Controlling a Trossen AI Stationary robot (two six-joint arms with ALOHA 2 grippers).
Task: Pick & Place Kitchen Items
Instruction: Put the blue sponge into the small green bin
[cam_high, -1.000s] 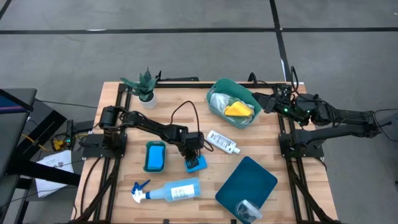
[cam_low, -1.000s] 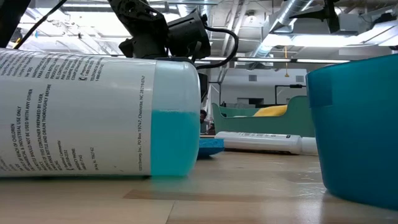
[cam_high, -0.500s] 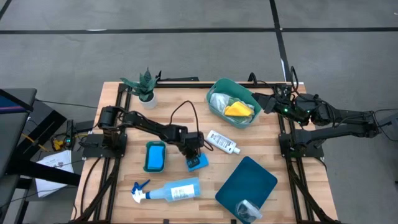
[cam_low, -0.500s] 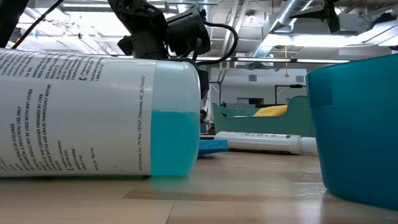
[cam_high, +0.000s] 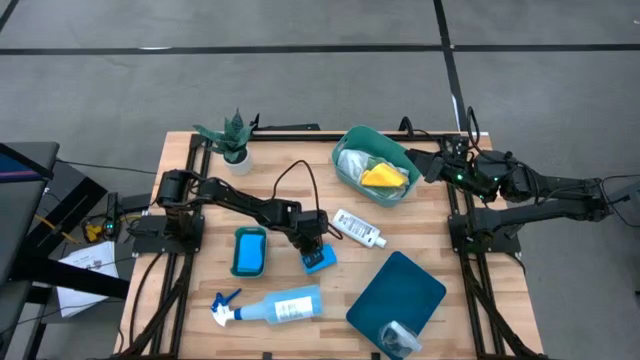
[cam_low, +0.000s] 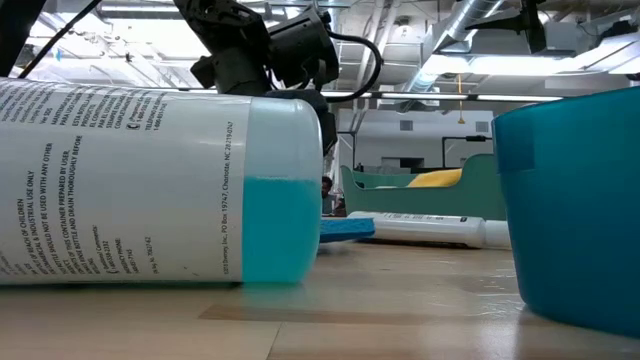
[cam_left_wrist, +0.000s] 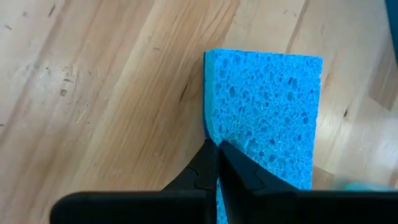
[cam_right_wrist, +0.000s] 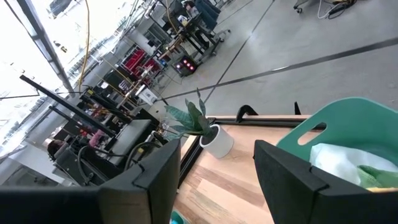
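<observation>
A blue sponge (cam_high: 319, 261) lies mid-table, and my left gripper (cam_high: 311, 246) is shut on it from the far-left side. The left wrist view shows the sponge (cam_left_wrist: 267, 106) on the wood beyond the shut fingertips (cam_left_wrist: 216, 149). A second blue sponge (cam_high: 249, 250) lies flat to its left. The spray bottle (cam_high: 270, 307) lies on its side near the front edge, and the small white bottle (cam_high: 358, 228) lies on its side to the right. My right gripper (cam_right_wrist: 214, 186) hangs open beside the green basket (cam_high: 375, 165), touching nothing. My left gripper pinches the sponge at one long side edge (cam_left_wrist: 210, 127) between its two fingers. Blue shows between the fingers farther back. The fingers slant steeply down from the table's far-left side. The sponge lies nearly flat; whether it is clear of the wood I cannot tell.
The green basket at the back holds white, green and yellow cloths (cam_high: 383, 177). A dark teal tub (cam_high: 396, 295) sits front right with a crinkled silver cup (cam_high: 400, 335) on it. A potted plant (cam_high: 232, 138) stands at the back left.
My left gripper has rolled a little while staying shut and in place. The sponge in it has swung slightly toward the table's right. In the low view its free end reaches farther right and sits a little higher.
</observation>
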